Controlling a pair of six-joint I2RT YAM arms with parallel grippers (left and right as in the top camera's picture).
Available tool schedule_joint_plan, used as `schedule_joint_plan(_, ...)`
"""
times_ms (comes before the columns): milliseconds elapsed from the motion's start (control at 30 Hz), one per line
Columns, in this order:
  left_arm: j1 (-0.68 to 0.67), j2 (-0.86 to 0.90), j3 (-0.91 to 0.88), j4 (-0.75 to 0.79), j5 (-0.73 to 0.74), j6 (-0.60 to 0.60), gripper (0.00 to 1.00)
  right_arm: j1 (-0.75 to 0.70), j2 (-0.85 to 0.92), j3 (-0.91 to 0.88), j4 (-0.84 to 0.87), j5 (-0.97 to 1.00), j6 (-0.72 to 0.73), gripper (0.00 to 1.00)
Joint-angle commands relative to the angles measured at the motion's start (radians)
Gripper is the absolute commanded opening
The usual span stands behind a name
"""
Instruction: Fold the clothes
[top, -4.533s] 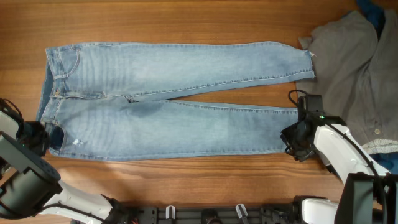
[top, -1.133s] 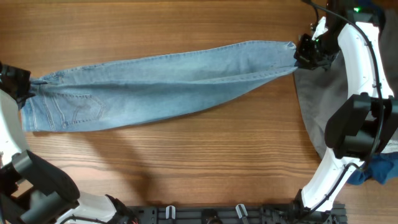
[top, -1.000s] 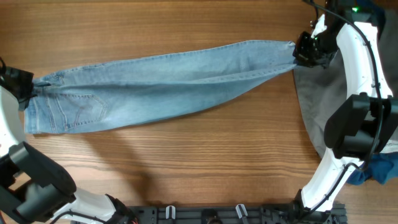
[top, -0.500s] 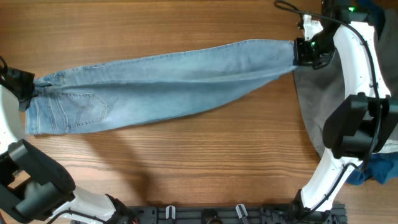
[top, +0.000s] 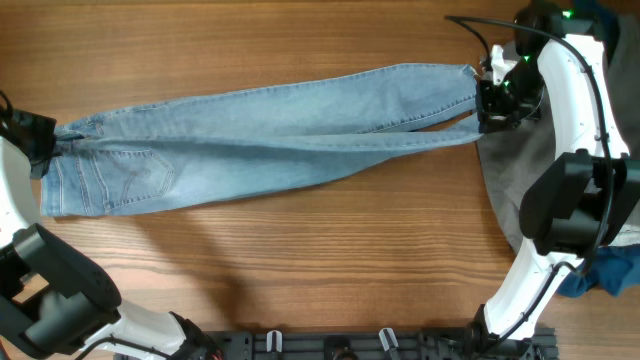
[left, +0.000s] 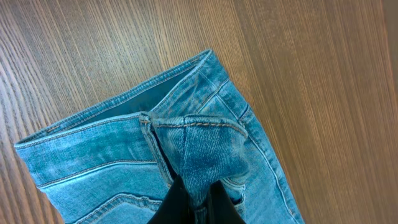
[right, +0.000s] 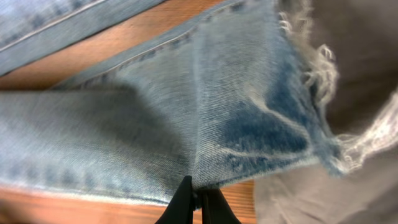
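The light blue jeans (top: 270, 135) lie folded lengthwise, one leg over the other, stretched across the table from left to right. A back pocket (top: 135, 172) faces up at the left end. My left gripper (top: 40, 150) is shut on the waistband; the left wrist view shows its fingers (left: 198, 202) pinching a bunch of denim (left: 199, 149). My right gripper (top: 490, 108) is shut on one leg near its frayed hem at the right end, with its fingertips (right: 199, 196) pinching the fabric edge. The upper leg's hem is pulled down and apart from the other leg.
A grey garment (top: 520, 200) lies on the table's right side under the right arm, with dark blue cloth (top: 600, 270) beside it. It also shows in the right wrist view (right: 348, 50). Bare wooden table (top: 300, 270) lies in front of the jeans.
The jeans went from flat with both legs spread to folded lengthwise. In the last half second my right gripper moved down, pulling one hem apart from the other. The left gripper stayed.
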Motion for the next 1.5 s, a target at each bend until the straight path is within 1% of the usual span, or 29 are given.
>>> schedule_joint_plan(0, 0.001, 0.006, 0.026, 0.003, -0.029, -0.002, 0.04, -0.003, 0.005, 0.017, -0.003, -0.084, -0.066, 0.04)
schedule_joint_plan(167, 0.001, 0.006, 0.026, 0.005, -0.029, -0.002, 0.04, -0.003, 0.005, 0.017, 0.071, -0.105, -0.067, 0.04)
schedule_joint_plan(233, 0.001, 0.006, 0.026, 0.025, -0.029, -0.003, 0.04, -0.003, 0.005, 0.017, 0.124, -0.138, -0.044, 0.04)
schedule_joint_plan(333, 0.002, 0.006, 0.026, 0.047, -0.04, -0.006, 0.04, -0.003, 0.005, 0.017, 0.203, -0.139, 0.064, 0.04)
schedule_joint_plan(400, 0.002, 0.006, 0.026, 0.053, -0.057, -0.032, 0.04, -0.003, 0.005, 0.017, 0.228, -0.135, 0.12, 0.04)
schedule_joint_plan(500, 0.002, 0.008, 0.026, 0.055, -0.074, -0.056, 0.04, -0.003, 0.005, 0.017, 0.21, -0.115, 0.199, 0.04)
schedule_joint_plan(600, 0.002, 0.012, 0.026, 0.064, -0.085, -0.06, 0.04, -0.003, 0.005, 0.017, 0.166, -0.007, 0.327, 0.05)
schedule_joint_plan(700, 0.002, 0.014, 0.026, 0.066, -0.164, -0.118, 0.04, -0.003, 0.005, 0.017, 0.151, 0.081, 0.413, 0.04)
schedule_joint_plan(900, 0.001, 0.051, 0.026, 0.086, -0.165, -0.119, 0.04, -0.003, 0.007, 0.017, 0.311, 0.033, 0.406, 0.04)
schedule_joint_plan(1100, 0.001, 0.095, 0.026, 0.126, -0.163, -0.119, 0.04, -0.003, 0.046, 0.016, 0.413, 0.014, 0.407, 0.04)
schedule_joint_plan(1200, 0.001, 0.097, 0.026, 0.151, -0.163, -0.119, 0.04, 0.002, 0.073, 0.014, 0.515, -0.014, 0.421, 0.05)
schedule_joint_plan(1233, 0.001, 0.1, 0.026, 0.156, -0.163, -0.119, 0.06, 0.003, 0.08, 0.014, 0.568, -0.034, 0.433, 0.1)
schedule_joint_plan(1267, 0.001, 0.108, 0.026, 0.162, -0.161, -0.119, 0.08, 0.006, 0.095, 0.014, 0.662, -0.07, 0.433, 0.22)
schedule_joint_plan(1300, 0.001, 0.113, 0.026, 0.162, -0.155, -0.119, 0.09, 0.006, 0.101, 0.014, 0.724, -0.092, 0.433, 0.49)
schedule_joint_plan(1333, 0.001, 0.122, 0.026, 0.162, -0.141, -0.119, 0.17, 0.009, 0.111, 0.014, 0.793, -0.115, 0.433, 0.61)
schedule_joint_plan(1367, 0.001, 0.128, 0.026, 0.159, -0.127, -0.118, 0.29, 0.01, 0.119, 0.014, 0.834, -0.125, 0.433, 0.67)
schedule_joint_plan(1400, 0.001, 0.132, 0.026, 0.154, -0.118, -0.118, 0.42, 0.01, 0.12, 0.014, 0.842, -0.124, 0.432, 0.8)
schedule_joint_plan(1433, 0.001, 0.132, 0.026, 0.149, -0.117, -0.111, 0.48, 0.01, 0.12, 0.014, 0.838, -0.12, 0.432, 0.86)
schedule_joint_plan(1467, 0.001, 0.132, 0.026, 0.146, -0.117, -0.099, 0.49, 0.008, 0.12, 0.014, 0.822, -0.117, 0.431, 0.86)
